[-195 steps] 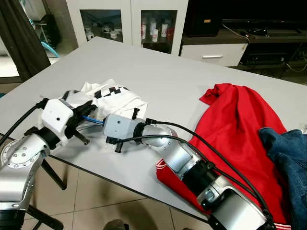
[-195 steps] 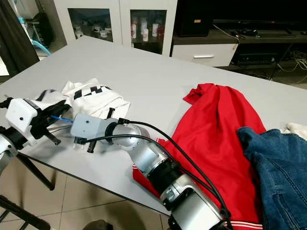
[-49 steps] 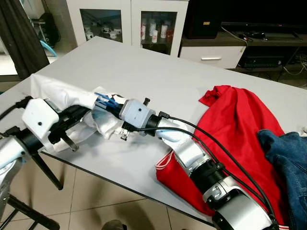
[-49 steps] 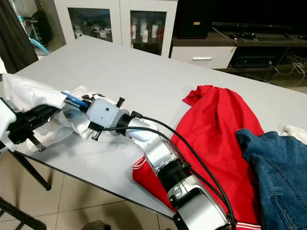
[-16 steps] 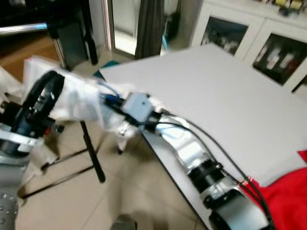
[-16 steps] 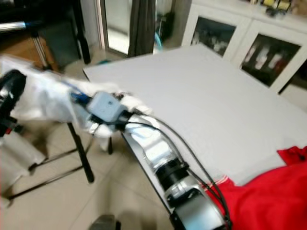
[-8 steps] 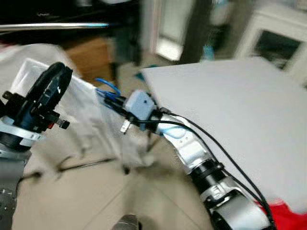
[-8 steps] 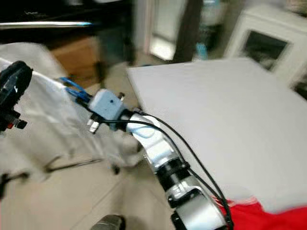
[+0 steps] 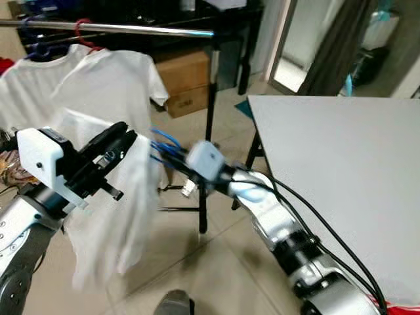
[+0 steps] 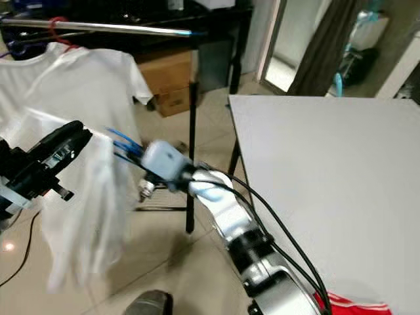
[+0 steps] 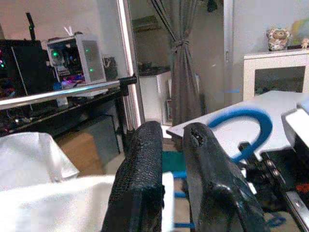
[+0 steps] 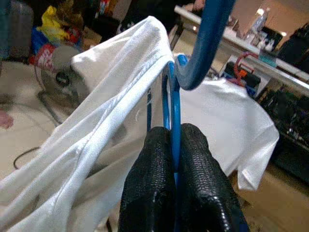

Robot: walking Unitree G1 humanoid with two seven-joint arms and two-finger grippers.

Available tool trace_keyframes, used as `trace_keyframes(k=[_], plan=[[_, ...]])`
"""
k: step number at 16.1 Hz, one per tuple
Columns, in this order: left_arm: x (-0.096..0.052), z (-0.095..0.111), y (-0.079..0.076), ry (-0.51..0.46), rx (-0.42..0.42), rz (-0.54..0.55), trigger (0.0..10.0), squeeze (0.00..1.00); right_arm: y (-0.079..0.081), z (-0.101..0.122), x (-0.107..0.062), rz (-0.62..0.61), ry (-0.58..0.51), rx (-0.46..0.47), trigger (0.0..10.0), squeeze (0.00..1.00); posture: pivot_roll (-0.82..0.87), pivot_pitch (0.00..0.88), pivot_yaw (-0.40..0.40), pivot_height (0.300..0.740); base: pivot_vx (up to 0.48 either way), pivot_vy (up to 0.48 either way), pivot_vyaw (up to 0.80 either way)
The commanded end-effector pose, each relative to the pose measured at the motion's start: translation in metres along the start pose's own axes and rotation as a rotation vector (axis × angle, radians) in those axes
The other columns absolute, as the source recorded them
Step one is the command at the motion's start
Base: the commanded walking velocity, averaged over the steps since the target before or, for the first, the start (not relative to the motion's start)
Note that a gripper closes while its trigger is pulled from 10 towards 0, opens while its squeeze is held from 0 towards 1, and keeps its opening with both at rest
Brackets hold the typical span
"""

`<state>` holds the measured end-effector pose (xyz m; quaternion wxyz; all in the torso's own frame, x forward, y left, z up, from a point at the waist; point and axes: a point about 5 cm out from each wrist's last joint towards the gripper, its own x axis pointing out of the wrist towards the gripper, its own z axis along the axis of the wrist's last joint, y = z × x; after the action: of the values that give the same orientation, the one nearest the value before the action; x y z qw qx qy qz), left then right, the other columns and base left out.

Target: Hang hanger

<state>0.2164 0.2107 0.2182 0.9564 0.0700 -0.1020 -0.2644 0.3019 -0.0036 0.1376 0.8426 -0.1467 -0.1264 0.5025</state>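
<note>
A white shirt on a blue hanger hangs in the air between my two arms, off the table's left end. My right gripper is shut on the hanger's blue wire just below its hook. In the left eye view that gripper sits ahead of its white wrist block. My left gripper is empty in front of the shirt, its fingers a little apart. The silver rail of a clothes rack runs above and behind.
Another white T-shirt hangs on the rail from a red hanger. The rack's black upright stands between rail and grey table. A cardboard box and dark curtain lie behind. Tiled floor is below.
The camera has swung left from the table toward the clothes rack. The right gripper has carried the shirt and hanger off the table and holds it up near the rail.
</note>
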Motion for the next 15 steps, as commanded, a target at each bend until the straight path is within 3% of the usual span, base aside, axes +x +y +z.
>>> trace_keyframes(k=[1, 4, 6, 9, 12, 13, 15], plan=[[0.002, -0.001, -0.001, 0.018, 0.028, -0.004, 10.0, 0.0, -0.003, 0.007, 0.0, -0.014, -0.046, -0.037, 10.0, 0.0, 0.16, 0.0, -0.042, 0.74, 0.0, 0.0, 0.0], [0.0, -0.002, 0.001, 0.099, 0.131, -0.037, 10.0, 0.0, 0.005, -0.002, -0.007, -0.016, -0.047, -0.054, 10.0, 0.0, 0.16, 0.0, -0.045, 0.74, 0.0, 0.0, 0.0], [-0.012, 0.002, 0.004, 0.178, 0.17, -0.136, 10.0, 1.0, 0.012, -0.011, -0.015, -0.005, -0.048, -0.096, 10.0, 0.0, 0.16, 0.0, -0.044, 0.74, 0.0, 0.0, 0.0], [-0.021, 0.0, 0.008, 0.248, 0.175, -0.184, 10.0, 1.0, 0.016, -0.023, -0.024, 0.008, -0.03, -0.117, 10.0, 0.0, 0.16, 0.0, -0.042, 0.74, 0.0, 0.0, 0.0], [-0.024, -0.006, 0.011, 0.337, 0.267, -0.199, 10.0, 1.0, 0.02, -0.03, -0.03, 0.03, -0.017, -0.152, 10.0, 0.0, 0.16, 0.0, -0.042, 0.74, 0.0, 0.0, 0.0], [-0.029, -0.018, 0.015, 0.448, 0.351, -0.221, 10.0, 0.0, 0.021, -0.032, -0.032, 0.042, -0.019, -0.166, 10.0, 0.0, 0.16, 0.0, -0.042, 0.74, 0.0, 0.0, 0.0], [-0.034, -0.022, 0.023, 0.507, 0.412, -0.224, 10.0, 0.0, 0.022, -0.035, -0.036, 0.061, -0.015, -0.189, 10.0, 0.0, 0.16, 0.0, -0.041, 0.74, 0.0, 0.0, 0.0]])
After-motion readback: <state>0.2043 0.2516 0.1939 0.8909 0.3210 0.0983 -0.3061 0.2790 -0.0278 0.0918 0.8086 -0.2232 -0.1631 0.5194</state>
